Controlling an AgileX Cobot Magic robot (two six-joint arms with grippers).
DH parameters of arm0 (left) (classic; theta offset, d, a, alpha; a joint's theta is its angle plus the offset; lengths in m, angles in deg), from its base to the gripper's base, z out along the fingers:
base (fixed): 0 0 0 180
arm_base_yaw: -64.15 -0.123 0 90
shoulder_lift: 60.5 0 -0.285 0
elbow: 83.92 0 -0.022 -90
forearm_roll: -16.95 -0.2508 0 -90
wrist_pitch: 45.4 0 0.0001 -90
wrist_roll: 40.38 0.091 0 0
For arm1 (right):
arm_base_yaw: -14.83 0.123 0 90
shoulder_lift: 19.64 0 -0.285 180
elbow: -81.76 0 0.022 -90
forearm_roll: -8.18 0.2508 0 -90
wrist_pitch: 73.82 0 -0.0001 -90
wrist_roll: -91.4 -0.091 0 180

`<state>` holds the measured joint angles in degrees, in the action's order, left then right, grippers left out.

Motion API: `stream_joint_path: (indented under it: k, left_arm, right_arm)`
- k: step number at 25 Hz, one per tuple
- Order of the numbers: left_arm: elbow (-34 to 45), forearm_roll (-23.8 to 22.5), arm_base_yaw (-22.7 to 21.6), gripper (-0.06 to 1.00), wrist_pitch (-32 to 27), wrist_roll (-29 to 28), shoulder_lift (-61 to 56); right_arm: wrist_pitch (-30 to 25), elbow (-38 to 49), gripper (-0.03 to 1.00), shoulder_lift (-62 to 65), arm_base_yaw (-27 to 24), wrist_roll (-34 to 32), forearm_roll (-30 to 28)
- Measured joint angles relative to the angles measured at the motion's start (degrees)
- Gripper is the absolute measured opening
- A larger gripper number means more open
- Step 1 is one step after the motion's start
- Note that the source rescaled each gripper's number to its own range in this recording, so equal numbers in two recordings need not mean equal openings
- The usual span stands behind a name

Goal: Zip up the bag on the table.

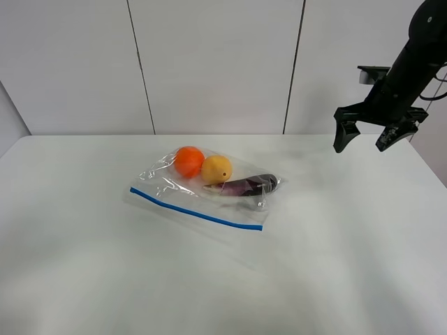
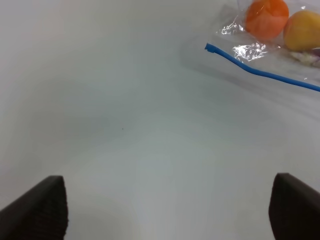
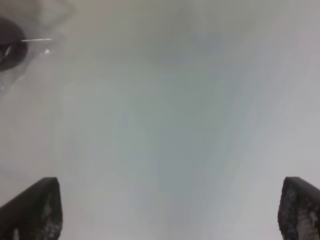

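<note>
We see the bag (image 1: 202, 192) lying flat on the white desk (image 1: 84, 279), a little left of the middle in the high view. Its blue zip strip (image 1: 195, 211) runs along the near edge, slanting from upper left to lower right. Through the clear plastic we make out an orange (image 1: 188, 161) touching a pear (image 1: 216, 169), and an eggplant (image 1: 248, 185) just beside the pear on the right.

Our right tool (image 1: 369, 136) hangs above the far right part of the desk, well apart from the bag, with its jaws spread wide and nothing between them. In the right wrist view its two dark fingertips (image 3: 32, 210) stand far apart over bare desk.

Our left tool (image 2: 165, 210) is out of the high view. Its wrist camera shows its fingertips (image 2: 37, 210) also spread wide and empty, with the bag's zip end (image 2: 209, 48) and the orange off beyond them.
</note>
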<state>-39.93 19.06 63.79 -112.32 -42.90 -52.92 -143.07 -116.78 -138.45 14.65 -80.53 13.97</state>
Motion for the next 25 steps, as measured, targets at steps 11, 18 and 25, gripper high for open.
stream_joint_path:
  k: [11,18,25]
  left_arm:
    - [0.00,-0.04,0.00,0.95,0.00,0.00,0.00]
    - [0.00,-0.04,0.00,0.95,0.00,0.00,0.00]
    - [0.00,-0.04,0.00,0.95,0.00,0.00,0.00]
  right_arm:
    - [-0.13,8.66,0.97,13.85,0.00,-2.50,-2.18]
    - [-0.13,26.52,0.97,34.01,0.00,-3.53,-1.80]
    - [3.64,50.84,0.97,57.72,0.00,-4.00,-0.84]
